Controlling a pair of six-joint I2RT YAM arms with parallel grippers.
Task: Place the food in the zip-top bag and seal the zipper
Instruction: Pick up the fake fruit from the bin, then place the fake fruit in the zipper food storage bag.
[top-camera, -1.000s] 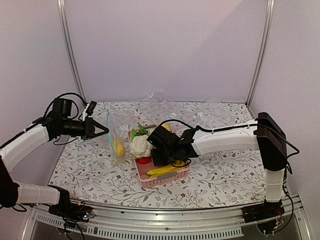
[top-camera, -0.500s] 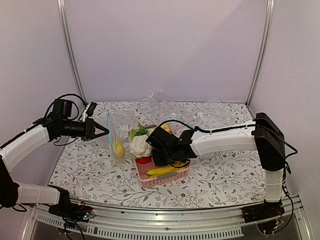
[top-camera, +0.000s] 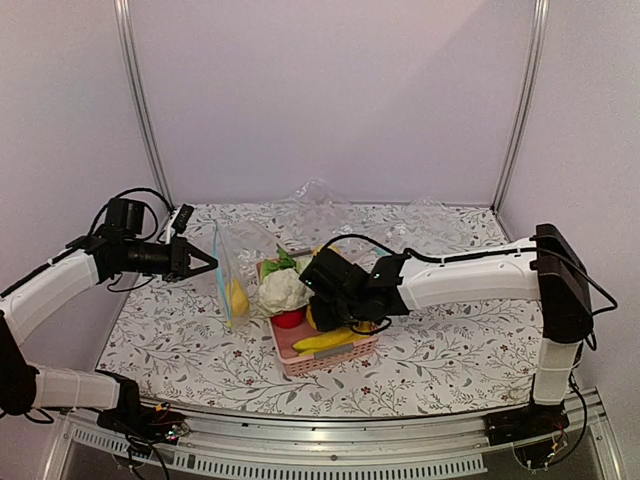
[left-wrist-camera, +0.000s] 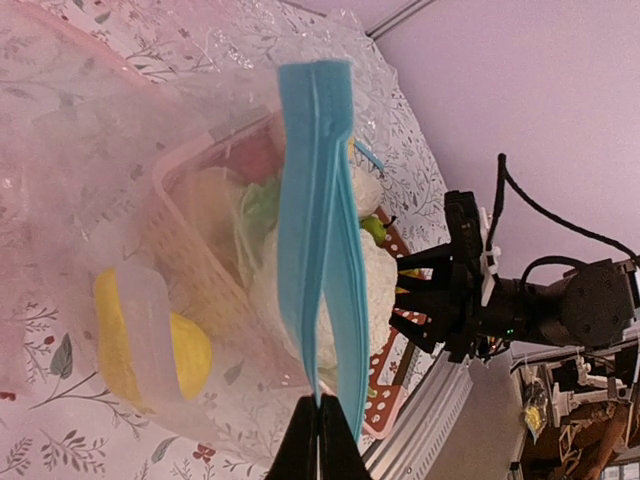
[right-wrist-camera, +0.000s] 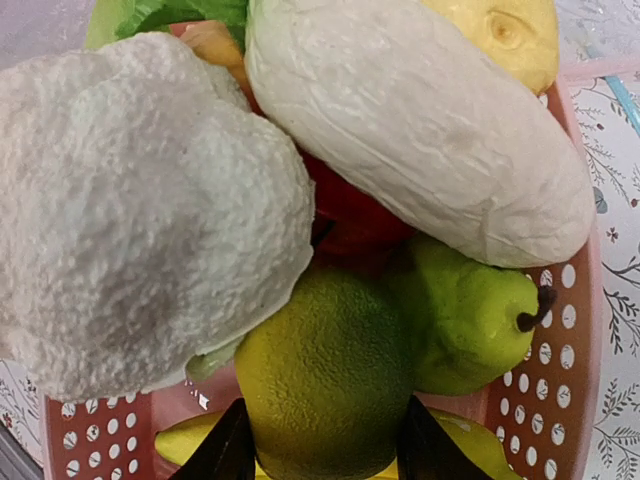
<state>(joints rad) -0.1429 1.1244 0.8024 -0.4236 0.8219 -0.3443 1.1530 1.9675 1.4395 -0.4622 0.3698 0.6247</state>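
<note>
Round green fruit (right-wrist-camera: 325, 350) — dimpled, olive-yellow skin — snug within the right pincer (right-wrist-camera: 325, 405)

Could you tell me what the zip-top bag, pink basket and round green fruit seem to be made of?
The zip-top bag looks like thin clear plastic film: glossy, crinkled, contents showing through. The pink basket seems rigid moulded plastic, matte, with rows of round holes. The round green fruit is probably plastic or foam; its dull, finely pitted skin leaves that open.
</note>
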